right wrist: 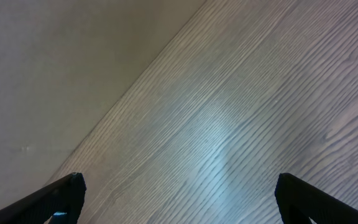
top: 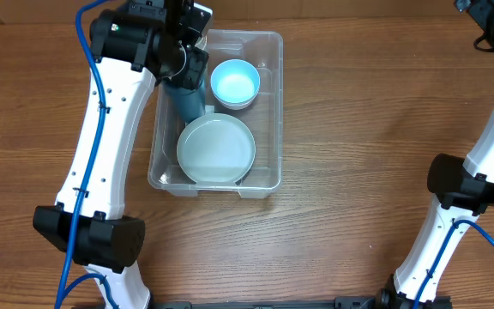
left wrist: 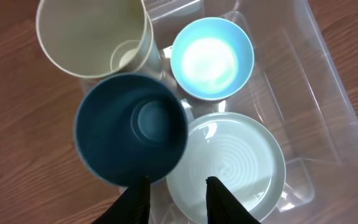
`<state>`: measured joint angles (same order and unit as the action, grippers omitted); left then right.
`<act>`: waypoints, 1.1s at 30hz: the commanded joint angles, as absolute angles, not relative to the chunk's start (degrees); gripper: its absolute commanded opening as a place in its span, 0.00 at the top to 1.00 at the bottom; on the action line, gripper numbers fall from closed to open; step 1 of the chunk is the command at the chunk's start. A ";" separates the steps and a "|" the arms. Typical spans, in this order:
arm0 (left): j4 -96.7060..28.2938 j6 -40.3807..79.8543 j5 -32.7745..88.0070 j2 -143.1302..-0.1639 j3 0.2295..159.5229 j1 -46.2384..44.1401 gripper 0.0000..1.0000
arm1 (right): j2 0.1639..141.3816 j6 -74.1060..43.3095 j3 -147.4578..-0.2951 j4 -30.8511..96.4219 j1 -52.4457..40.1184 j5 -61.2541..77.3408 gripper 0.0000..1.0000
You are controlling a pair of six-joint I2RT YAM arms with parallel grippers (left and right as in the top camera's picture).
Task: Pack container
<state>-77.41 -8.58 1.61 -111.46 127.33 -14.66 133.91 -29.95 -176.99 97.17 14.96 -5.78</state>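
The clear plastic container [top: 278, 112] sits left of the table's centre. It holds a light blue bowl [top: 234, 83], a pale plate [top: 216, 150] and a dark teal cup [top: 187, 101]. My left gripper [left wrist: 176, 190] hovers just above the container [left wrist: 328, 93]. Its fingers are apart, with the left one over the rim of the teal cup [left wrist: 129, 127] and nothing clamped between them. A cream cup [left wrist: 92, 34] stands behind the teal one at the container's corner, hidden under the arm in the overhead view. The bowl [left wrist: 211, 57] and the plate [left wrist: 229, 165] lie beside the cups. My right gripper [right wrist: 179, 193] is wide open over bare wood.
My left arm [top: 101, 146] runs along the container's left side. My right arm [top: 478, 172] stands at the table's right edge, with its wrist at the far right corner. A grey surface [right wrist: 55, 62] borders the wood there.
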 commanded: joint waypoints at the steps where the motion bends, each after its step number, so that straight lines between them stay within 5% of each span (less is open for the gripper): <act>1: -75.55 -8.91 -0.10 -111.09 127.70 -14.85 0.69 | 133.43 -29.76 -177.34 97.03 14.92 -5.93 0.00; 9: -80.44 -5.32 -6.33 -105.89 133.60 -14.26 0.53 | 133.43 -29.76 -177.34 97.01 14.92 -5.93 0.00; 13: -86.17 -3.79 -7.97 -98.94 135.13 -14.26 0.00 | 133.43 -29.76 -177.34 97.01 14.92 -5.93 0.00; 33: -96.79 1.52 -6.20 -85.01 134.47 -15.03 0.00 | 133.43 -29.76 -177.34 97.01 14.92 -5.93 0.00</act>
